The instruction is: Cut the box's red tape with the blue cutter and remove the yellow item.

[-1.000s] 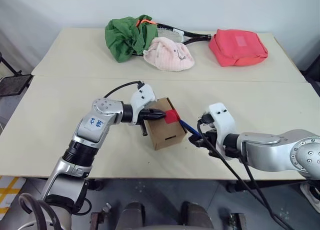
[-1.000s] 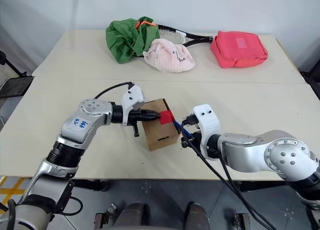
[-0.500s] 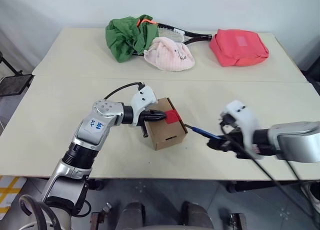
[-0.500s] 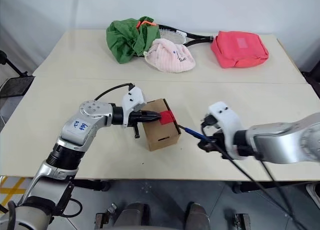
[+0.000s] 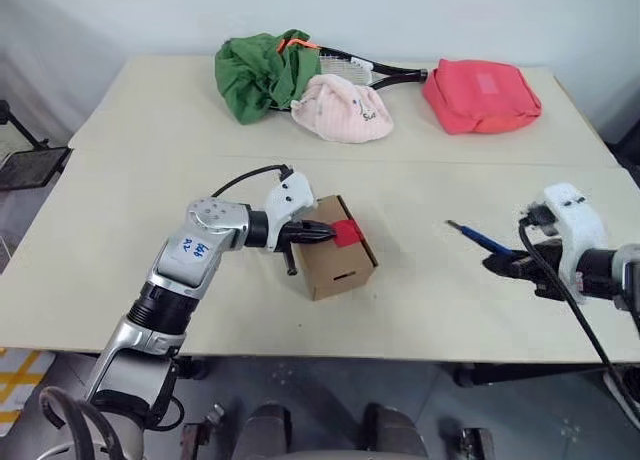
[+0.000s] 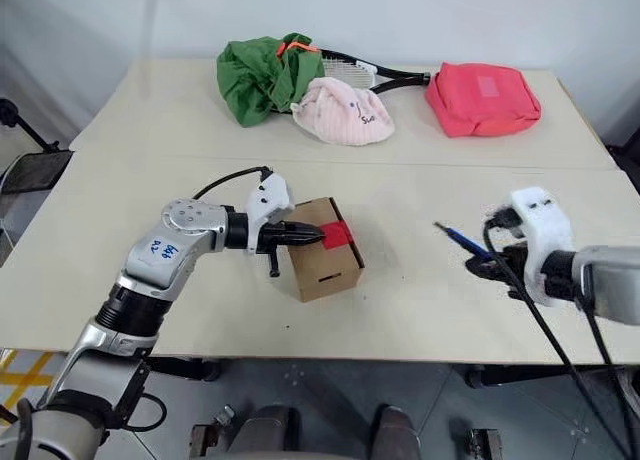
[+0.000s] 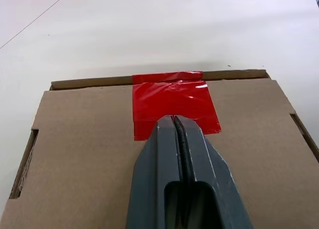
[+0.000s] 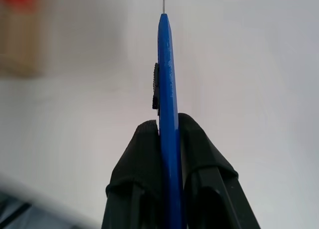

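Observation:
The brown cardboard box (image 5: 335,260) sits near the table's front, a red tape (image 7: 174,100) patch across its top seam. My left gripper (image 5: 333,235) is shut, its tips pressing on the box top at the tape's edge. Off to the right, well clear of the box, my right gripper (image 5: 508,261) is shut on the blue cutter (image 5: 478,238), whose tip points back toward the box. In the right wrist view the blue cutter (image 8: 167,89) stands between the fingers (image 8: 142,154), thin blade out. The yellow item is hidden.
At the table's (image 5: 150,230) far side lie a green cloth bundle (image 5: 255,72), a pink cap (image 5: 342,108), a black-framed racket (image 5: 385,75) and a pink-red pouch (image 5: 480,95). A seam (image 5: 450,163) joins two tabletops.
My right gripper has carried the blue cutter away from the box, far to the right. The left gripper has stayed pressed on the box top.

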